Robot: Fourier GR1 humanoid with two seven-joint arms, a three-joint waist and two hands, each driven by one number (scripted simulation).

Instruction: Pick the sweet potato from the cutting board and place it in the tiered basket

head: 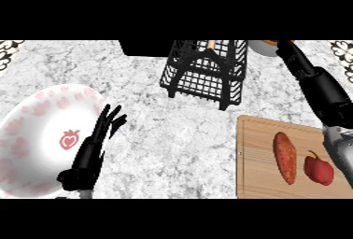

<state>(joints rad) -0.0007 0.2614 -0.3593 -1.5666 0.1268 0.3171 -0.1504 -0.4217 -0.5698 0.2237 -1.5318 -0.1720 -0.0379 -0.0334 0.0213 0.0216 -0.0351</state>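
1. No words, labels, brands or numbers can be read anywhere.
2. The only sign is a small red strawberry emblem (69, 139) at the middle of the white plate (27, 140).

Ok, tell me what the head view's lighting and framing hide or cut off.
Head view: even lighting, no glare; the tiered basket is cropped at the top edge, the cutting board at the bottom; the right hand is dark, its fingers unreadable; the sweet potato is clear.
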